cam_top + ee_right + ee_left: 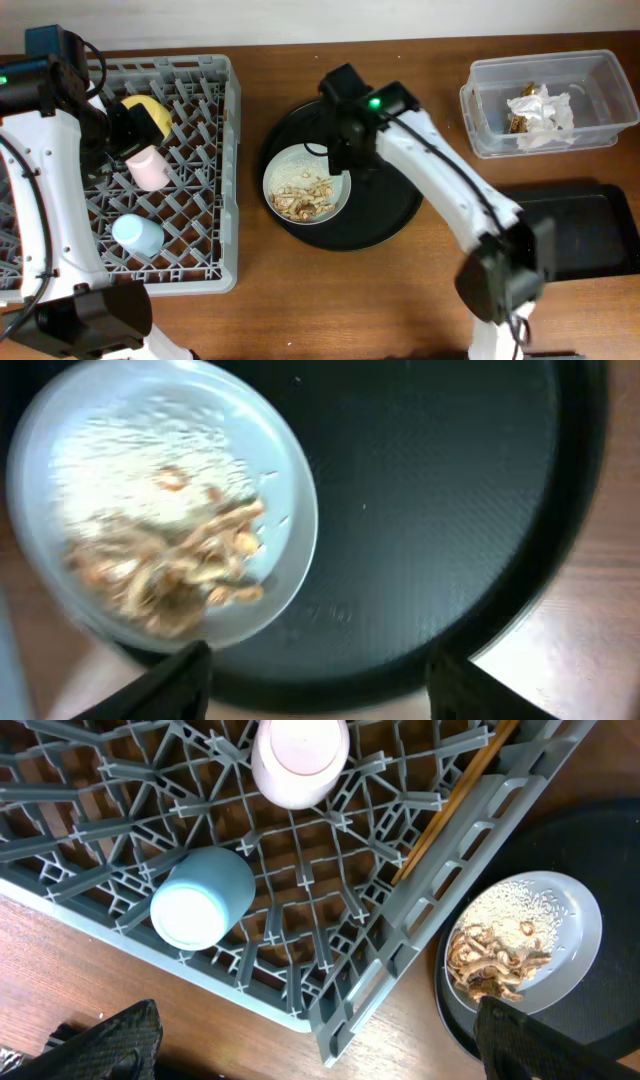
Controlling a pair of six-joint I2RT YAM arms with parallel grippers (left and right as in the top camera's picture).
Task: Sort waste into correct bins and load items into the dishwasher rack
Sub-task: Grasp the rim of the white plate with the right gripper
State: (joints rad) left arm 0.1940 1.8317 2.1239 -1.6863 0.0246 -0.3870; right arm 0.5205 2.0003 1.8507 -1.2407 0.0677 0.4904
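Observation:
The grey dishwasher rack holds the yellow bowl, the pink cup and the light blue cup. In the left wrist view the chopsticks lie along its inner wall. My left gripper hovers open and empty over the rack. The grey-green dish, with rice and brown scraps, sits on the round black tray. My right gripper is open and empty above the dish's far edge. The napkin and brown wrapper lie in the clear tub.
The shallow black rectangular tray lies at the right, below the clear tub. Bare wooden table shows between the rack and the round tray and along the front edge.

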